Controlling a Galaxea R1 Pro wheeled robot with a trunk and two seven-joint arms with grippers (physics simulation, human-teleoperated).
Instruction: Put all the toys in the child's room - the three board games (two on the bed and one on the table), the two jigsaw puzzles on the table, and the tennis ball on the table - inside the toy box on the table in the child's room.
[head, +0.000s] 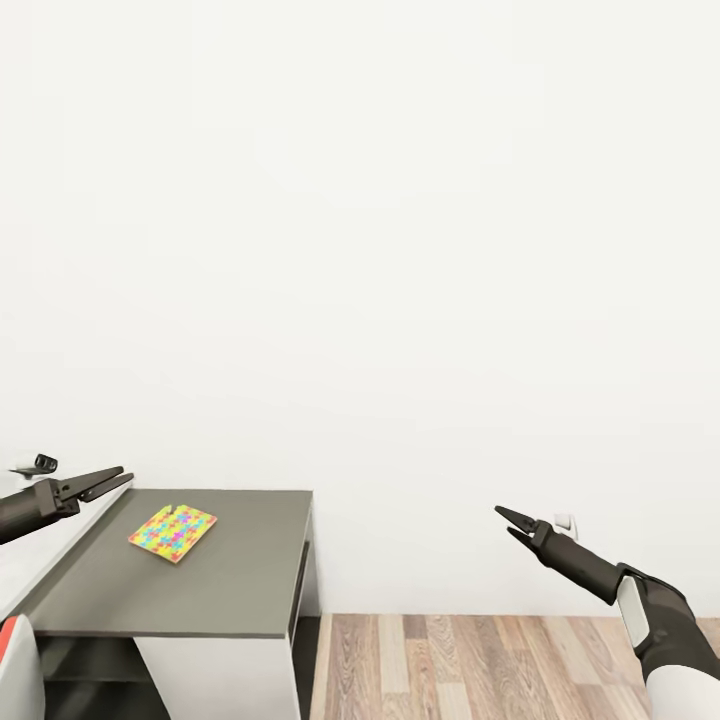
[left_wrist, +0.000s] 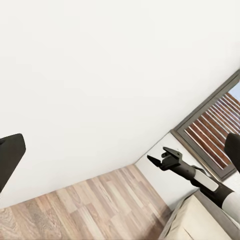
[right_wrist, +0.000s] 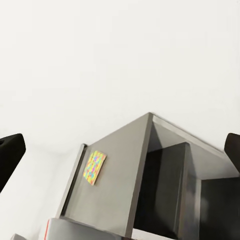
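One jigsaw puzzle (head: 172, 533), a thin multicolour square, lies flat on the dark grey top of the table (head: 240, 585); it also shows in the right wrist view as the same puzzle (right_wrist: 94, 167). My left gripper (head: 124, 477) hovers above the table's left part, just left of the puzzle, open and empty. Its fingers (left_wrist: 10, 156) stand wide apart in the left wrist view. My right gripper (head: 505, 520) hangs in the air to the right of the table, open and empty, its fingers (right_wrist: 10, 152) spread. The left wrist view catches that right gripper (left_wrist: 157, 156) too.
A plain white wall fills the background. Brown wood-plank floor (head: 480, 665) lies right of the table. The cabinet has an open dark compartment (right_wrist: 165, 195). A cream surface (left_wrist: 187, 225) and a dark-framed slatted opening (left_wrist: 215, 132) appear in the left wrist view.
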